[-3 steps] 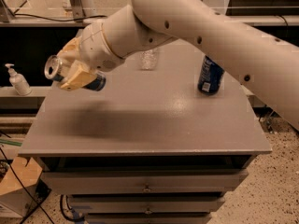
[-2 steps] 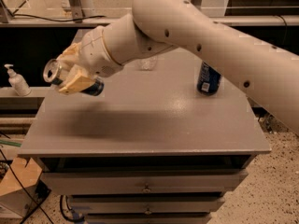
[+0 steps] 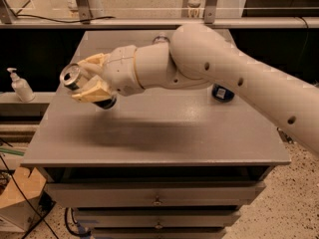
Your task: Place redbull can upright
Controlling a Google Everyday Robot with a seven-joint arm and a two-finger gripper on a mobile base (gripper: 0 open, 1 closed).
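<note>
Grey worktop (image 3: 164, 138) lies below the gripper (image 3: 88, 83), which hangs over its nine o'clock side, jaws clamped on the tilted redbull can (image 3: 71, 76). Rotate the can's silver top upward, lower gently, then release.

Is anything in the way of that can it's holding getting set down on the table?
Nothing visible. The gripper holds the redbull can tilted above the table's left side, with bare surface beneath. The soda can sits far to the right.

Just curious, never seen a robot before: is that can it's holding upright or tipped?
Tipped. The redbull can is tilted partway, clamped in the gripper above the table, its silver top facing left.
</note>
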